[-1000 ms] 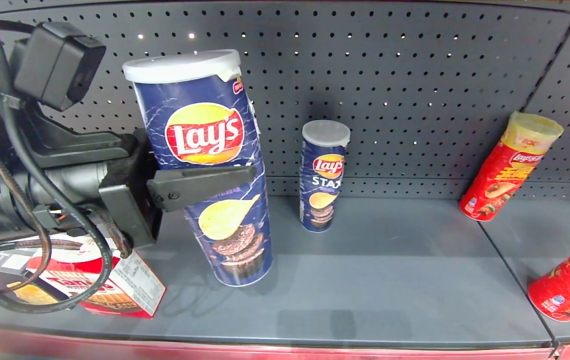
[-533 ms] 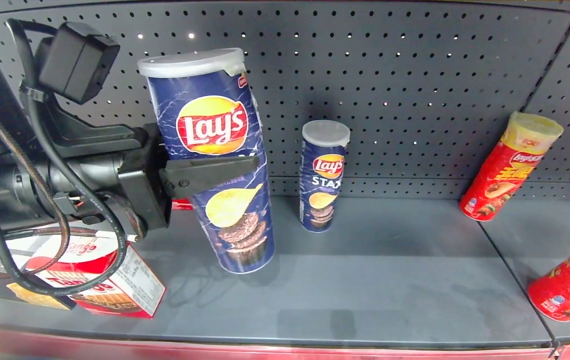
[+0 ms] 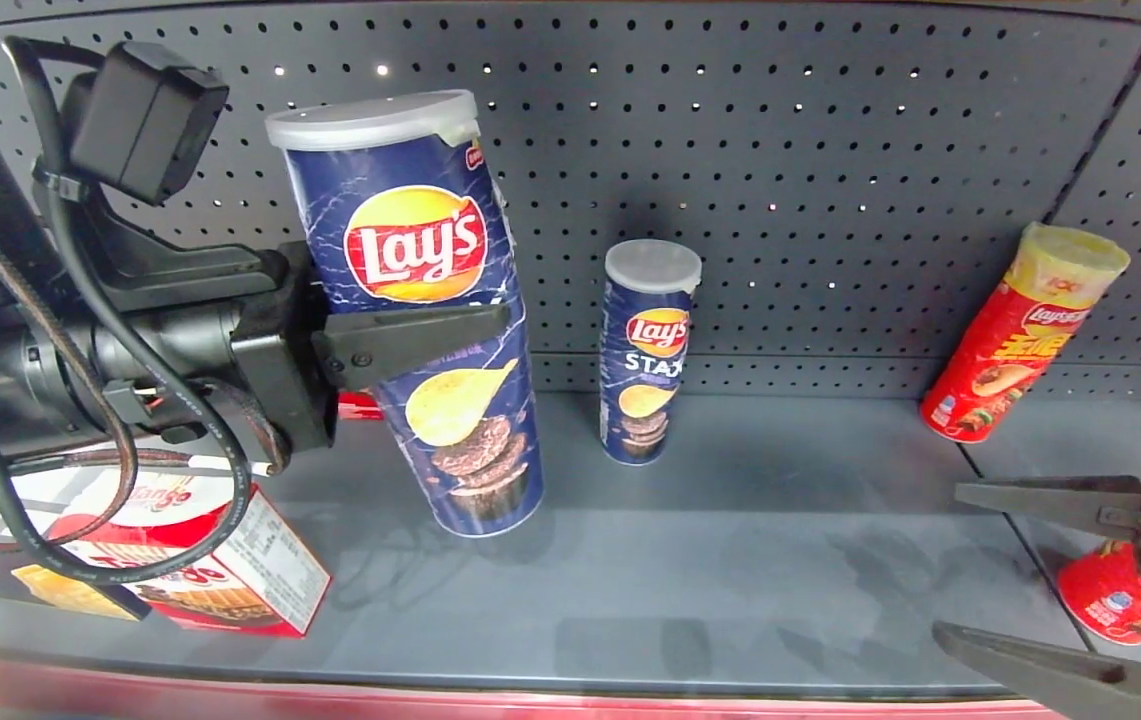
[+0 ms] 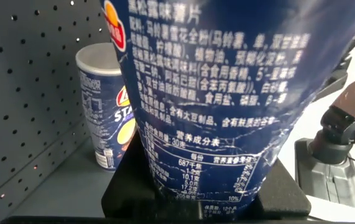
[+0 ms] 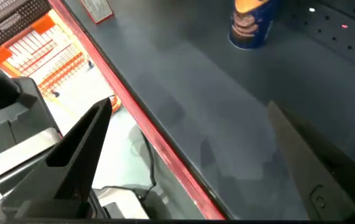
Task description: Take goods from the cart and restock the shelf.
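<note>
Currently, left hand [image 3: 470, 335] is clamped on the blue chip can [image 3: 410, 250] at mid-height; left wrist view shows its back text panel, head view its front logo. Long axis near vertical, lid up, base at the grey shelf [image 3: 780, 560] before the pegboard [image 3: 830, 150]. Right hand [image 3: 948, 560] stands spread.

Small blue chip can [image 3: 650, 350] seen upright at centre, close to pegboard back panel [image 3: 830, 150]. Red can [image 3: 1020, 335] standing near the panel at 3 o'clock. Second red can [image 3: 1110, 600] standing at 4 o'clock. Wafer box [image 3: 230, 580] at 8 o'clock.
</note>
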You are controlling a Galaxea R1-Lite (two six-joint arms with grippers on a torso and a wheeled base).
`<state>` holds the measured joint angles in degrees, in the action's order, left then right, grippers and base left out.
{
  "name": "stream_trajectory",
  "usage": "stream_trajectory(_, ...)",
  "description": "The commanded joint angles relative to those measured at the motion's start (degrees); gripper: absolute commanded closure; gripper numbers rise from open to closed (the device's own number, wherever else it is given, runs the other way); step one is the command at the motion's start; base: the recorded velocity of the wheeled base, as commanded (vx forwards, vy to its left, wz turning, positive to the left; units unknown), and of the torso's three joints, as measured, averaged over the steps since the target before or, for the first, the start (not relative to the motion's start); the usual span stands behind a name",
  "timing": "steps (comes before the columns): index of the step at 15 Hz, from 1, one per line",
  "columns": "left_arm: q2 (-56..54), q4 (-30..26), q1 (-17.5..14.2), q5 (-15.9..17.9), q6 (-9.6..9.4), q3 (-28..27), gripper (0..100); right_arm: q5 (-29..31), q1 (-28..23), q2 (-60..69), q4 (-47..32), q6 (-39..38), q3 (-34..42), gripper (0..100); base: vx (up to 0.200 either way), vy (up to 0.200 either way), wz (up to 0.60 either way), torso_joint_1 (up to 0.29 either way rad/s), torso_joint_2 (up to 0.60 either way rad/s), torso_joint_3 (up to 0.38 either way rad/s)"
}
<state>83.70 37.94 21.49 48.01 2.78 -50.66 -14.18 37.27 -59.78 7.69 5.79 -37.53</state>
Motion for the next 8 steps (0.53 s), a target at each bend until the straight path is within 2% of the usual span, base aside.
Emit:
stream_trajectory(1,0.0,-0.1,0.0,0.0,0.03,0.1,100,0.3,1.5,-5.5,1.0,-0.1,-1.6,0,0.0,0.0,0.0,0.0,0.0,0.0)
stream_trajectory(3,0.0,-0.1,0.0,0.0,-0.05,0.3,100,1.2,1.1,-11.0,1.9,-0.2,-4.7,0,0.0,0.0,0.0,0.0,0.0,0.0)
stream_trajectory(6,0.1,-0.1,-1.6,0.2,0.03,0.2,100,5.5,0.7,-17.8,8.8,-0.1,-7.3,0,0.0,0.0,0.0,0.0,0.0,0.0)
stream_trajectory(8,0.1,-0.1,-4.0,2.7,0.03,0.0,100,6.0,-1.3,-23.4,13.8,0.0,-7.8,0,0.0,0.0,0.0,0.0,0.0,0.0)
